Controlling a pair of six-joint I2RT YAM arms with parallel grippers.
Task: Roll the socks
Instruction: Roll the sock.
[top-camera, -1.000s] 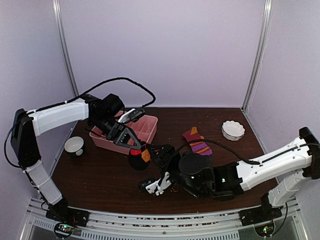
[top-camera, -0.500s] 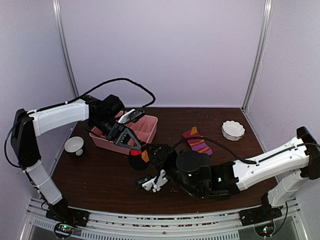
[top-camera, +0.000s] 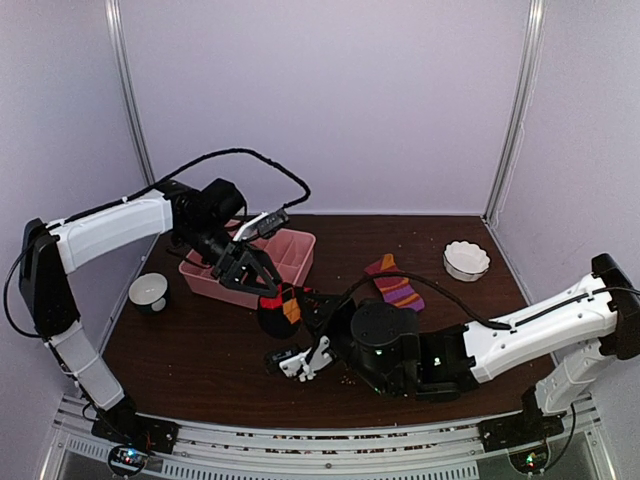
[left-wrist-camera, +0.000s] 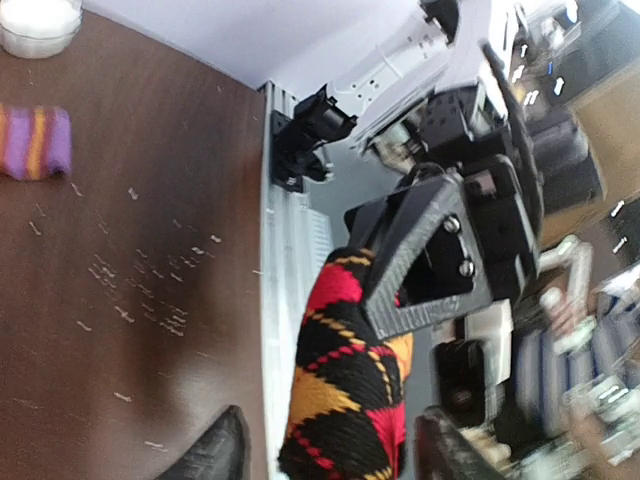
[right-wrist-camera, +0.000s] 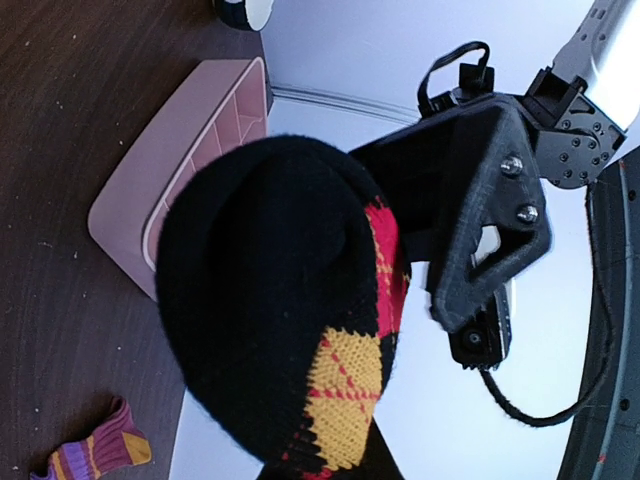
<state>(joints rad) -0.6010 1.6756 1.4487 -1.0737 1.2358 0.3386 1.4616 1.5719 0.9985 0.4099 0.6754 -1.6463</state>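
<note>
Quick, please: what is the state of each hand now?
Left hand: open, fingers around the black, red and yellow argyle sock.
Right hand: closed on that sock.

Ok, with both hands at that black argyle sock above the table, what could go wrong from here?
The argyle sock hangs in the air between the left hand and right hand; if the left lets go before the right grips firmly, it may drop. The striped sock lies apart, so it may get left out.
</note>
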